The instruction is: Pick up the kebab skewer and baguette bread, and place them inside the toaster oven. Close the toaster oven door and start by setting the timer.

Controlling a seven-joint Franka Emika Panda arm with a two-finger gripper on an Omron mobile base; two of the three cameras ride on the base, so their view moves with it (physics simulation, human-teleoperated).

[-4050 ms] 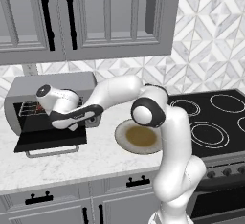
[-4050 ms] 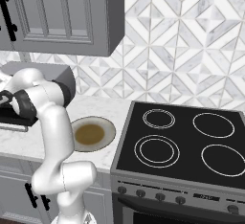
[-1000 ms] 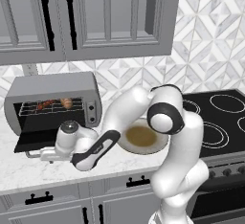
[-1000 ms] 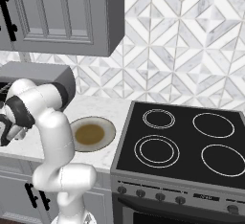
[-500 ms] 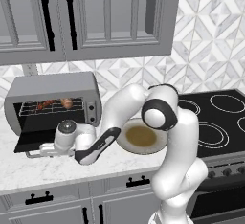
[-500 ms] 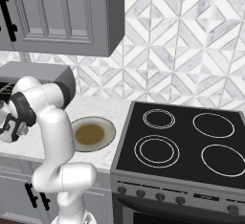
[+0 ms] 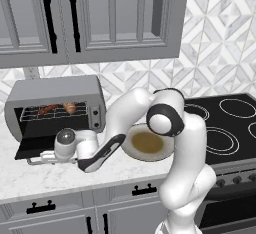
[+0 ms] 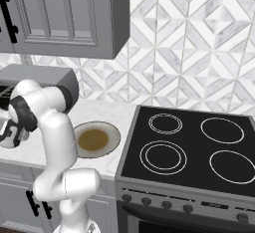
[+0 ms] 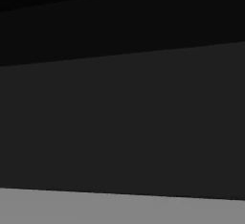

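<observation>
On the marble counter at the left sits the toaster oven, and its door is dropped flat open, sticking out toward the counter's front edge. Up on the wire rack inside you can spot the kebab skewer with its dark reddish chunks, and the baguette bread lying just beside it to the right, so both are sitting in the oven. The knob panel is on the oven's right side. The white arm bends down and across from the lower right of the left base view, with the hand low in front of the oven, right at the front edge of the open door. The gripper is down by the door's bar handle, fingers spread as wide as they go and nothing pinched between them (I can't tell whether they actually touch the handle or the door). The hand camera is up against a dark flat surface. Right of the oven there's a round beige plate with a brown centre, partly behind the arm, and further right the black stovetop with its four rings.
</observation>
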